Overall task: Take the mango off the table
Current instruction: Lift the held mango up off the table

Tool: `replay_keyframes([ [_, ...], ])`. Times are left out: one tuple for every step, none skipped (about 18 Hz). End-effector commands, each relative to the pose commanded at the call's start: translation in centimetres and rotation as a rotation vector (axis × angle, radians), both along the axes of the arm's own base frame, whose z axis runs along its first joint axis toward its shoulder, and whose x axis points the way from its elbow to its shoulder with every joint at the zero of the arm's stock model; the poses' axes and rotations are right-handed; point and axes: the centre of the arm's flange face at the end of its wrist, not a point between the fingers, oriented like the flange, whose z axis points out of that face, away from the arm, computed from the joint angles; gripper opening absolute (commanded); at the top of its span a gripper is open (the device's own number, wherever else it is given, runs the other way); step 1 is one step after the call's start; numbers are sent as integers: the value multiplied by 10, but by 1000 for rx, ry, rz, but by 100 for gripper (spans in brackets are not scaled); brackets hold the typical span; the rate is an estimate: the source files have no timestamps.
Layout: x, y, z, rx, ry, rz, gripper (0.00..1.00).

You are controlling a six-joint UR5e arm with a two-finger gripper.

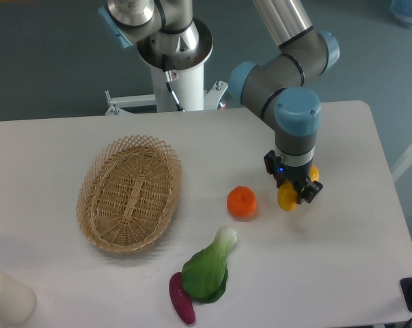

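Note:
The mango (286, 198) is yellow with an orange end and is held above the right part of the white table (342, 260), mostly hidden under my gripper. My gripper (294, 193) points straight down over it. Its black fingers (308, 192) sit against both sides of the fruit and appear closed on it. The mango is lifted off the tabletop.
A round orange (242, 202) lies just left of the gripper. A green leafy vegetable (209, 270) and a purple eggplant (182, 298) lie nearer the front. A wicker basket (129, 193) stands at the left. A white cylinder (7, 295) is at the front left corner.

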Motion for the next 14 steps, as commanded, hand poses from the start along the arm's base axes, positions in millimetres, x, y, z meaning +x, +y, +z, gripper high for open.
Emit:
replay_keyframes([
  [-1,1,1,3,2,0,48],
  [-1,2,0,3,2,-2,48],
  [-2,2,2,5,6,-2,49],
  [-2,4,3,6,7,-3,49],
  [-4,5,6,10,12,-4,50],
  [-5,5,8,14,15,-4,50],
  [-6,5,11,17,21,-2,50],
  [-8,6,13,18,23,-2,50],
  [-8,7,15,25,23,-3,50],
  [-8,7,15,26,22,-4,50],
  [-8,7,15,26,22,-4,50],
  [-8,7,14,24,22,-3,50],
  [-8,7,15,26,22,-4,49],
  [-8,7,14,25,21,-4,49],
])
